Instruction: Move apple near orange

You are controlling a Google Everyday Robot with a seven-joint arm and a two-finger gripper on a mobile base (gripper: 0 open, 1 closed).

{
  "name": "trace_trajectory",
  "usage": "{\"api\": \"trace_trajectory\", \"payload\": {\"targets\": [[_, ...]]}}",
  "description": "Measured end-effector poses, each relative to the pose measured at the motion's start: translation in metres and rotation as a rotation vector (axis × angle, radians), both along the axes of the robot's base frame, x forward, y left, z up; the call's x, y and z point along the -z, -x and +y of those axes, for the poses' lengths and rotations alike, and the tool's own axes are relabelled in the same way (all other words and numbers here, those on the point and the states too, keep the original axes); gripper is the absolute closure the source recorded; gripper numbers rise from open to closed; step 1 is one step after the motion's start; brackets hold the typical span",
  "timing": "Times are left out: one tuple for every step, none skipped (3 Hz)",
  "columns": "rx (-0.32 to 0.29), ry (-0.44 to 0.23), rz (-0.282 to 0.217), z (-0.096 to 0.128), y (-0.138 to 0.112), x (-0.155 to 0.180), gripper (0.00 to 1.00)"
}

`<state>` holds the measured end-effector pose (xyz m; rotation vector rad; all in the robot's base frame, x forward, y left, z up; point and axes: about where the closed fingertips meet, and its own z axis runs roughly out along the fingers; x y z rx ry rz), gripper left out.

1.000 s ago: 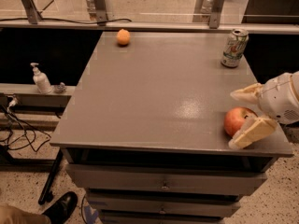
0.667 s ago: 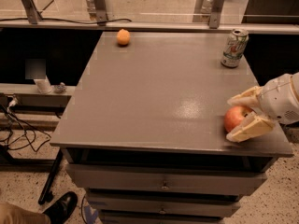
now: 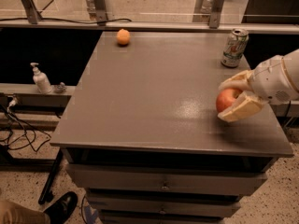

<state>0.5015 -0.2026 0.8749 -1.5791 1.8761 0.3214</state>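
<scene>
Item: my tool (image 3: 228,101), right counter (image 3: 154,92) edge, clamped on apple (image 3: 225,98). Step: carry. Next, I judge: travel to far-left orange (image 3: 123,36), set down beside.

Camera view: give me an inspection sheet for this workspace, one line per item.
Surface: grey tabletop, flat, with a glossy patch near the middle.
Job's things: apple near the right front; orange at the far edge, left of centre, well apart from the apple.
Clutter: one can upright at the far right.
Grippers: pincer reaching in from the right, closed around the apple.
Cables: black cables looped on the floor at left.
Surroundings: drawers below the top; pump bottle on a ledge at left; a shoe at bottom left.
</scene>
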Motion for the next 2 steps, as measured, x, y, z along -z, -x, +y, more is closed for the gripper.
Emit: {"api": "trace_trajectory", "payload": {"targets": [[-0.004,-0.043,-0.034,0.047,-0.0422,-0.0413,1.0],[-0.005,-0.043,-0.034,0.0471,-0.0422,-0.0414,1.0]]}}
